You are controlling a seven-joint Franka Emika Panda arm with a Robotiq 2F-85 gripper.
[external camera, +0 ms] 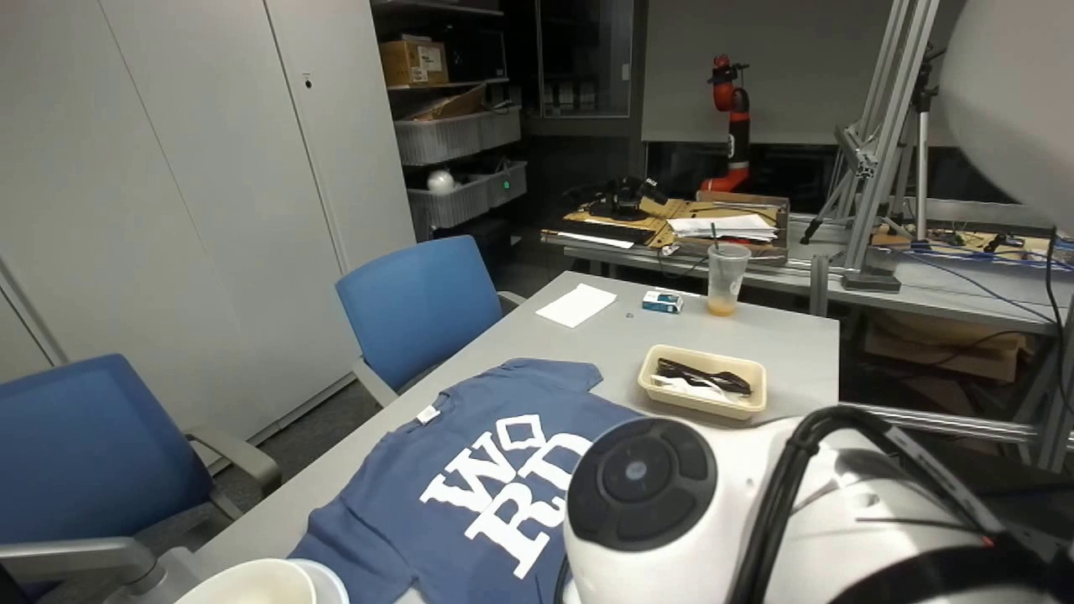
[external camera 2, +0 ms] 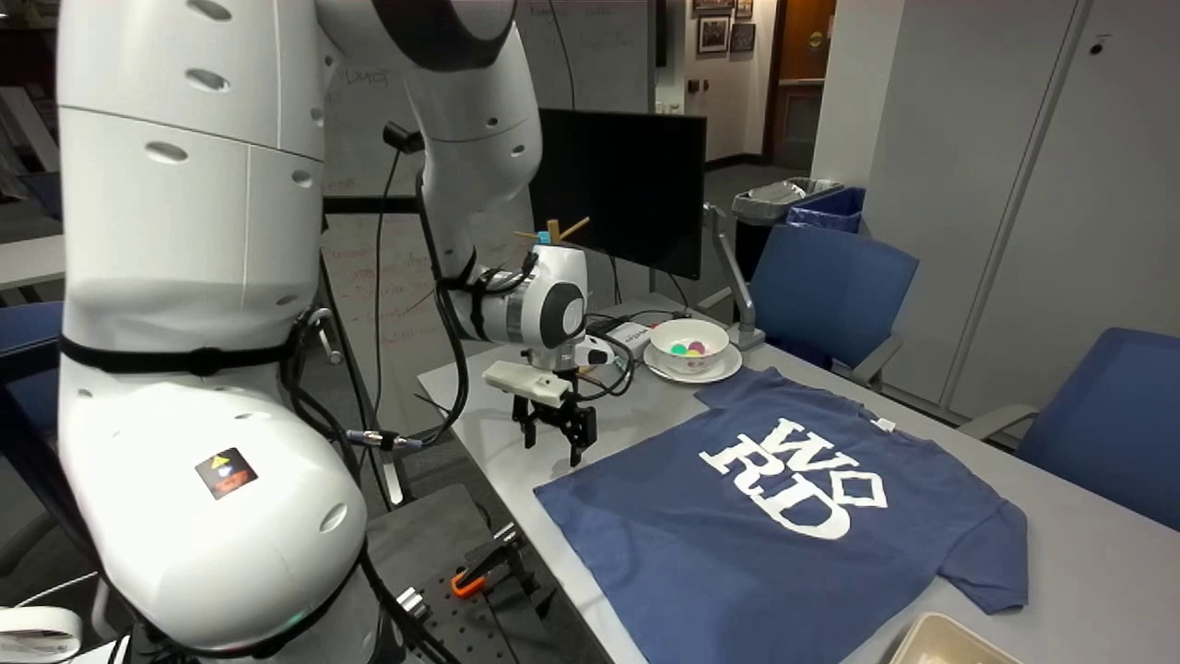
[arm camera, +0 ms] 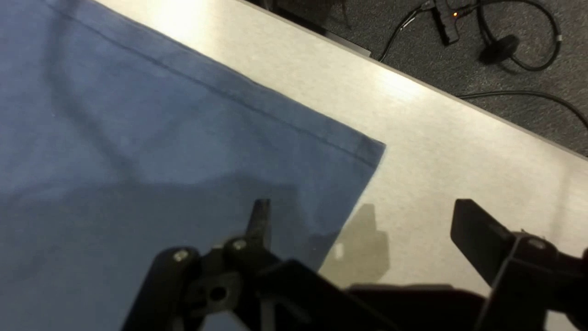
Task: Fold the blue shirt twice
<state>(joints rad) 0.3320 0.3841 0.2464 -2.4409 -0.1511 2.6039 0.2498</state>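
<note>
Blue shirt point(external camera 2: 710, 535) spread flat, hem point(arm camera: 257, 97) near robot-side edge of desk point(external camera 2: 1097, 563); gripper point(external camera 2: 553, 449) by hem corner, fingers point(arm camera: 480, 239) wide apart.

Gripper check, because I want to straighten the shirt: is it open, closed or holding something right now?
Gripper: open, holding nothing; the shirt is not in its grip.

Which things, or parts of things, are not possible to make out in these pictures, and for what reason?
Shirt: one bottom corner; in both exterior views, the lower picture edge or the robot arm hides it.
Balls: their full number; in an exterior view, the bowl may hide some.
Small box: its print, too small to read in an exterior view.
Whiteboard: most writing, too faint and small to read in an exterior view.
</note>
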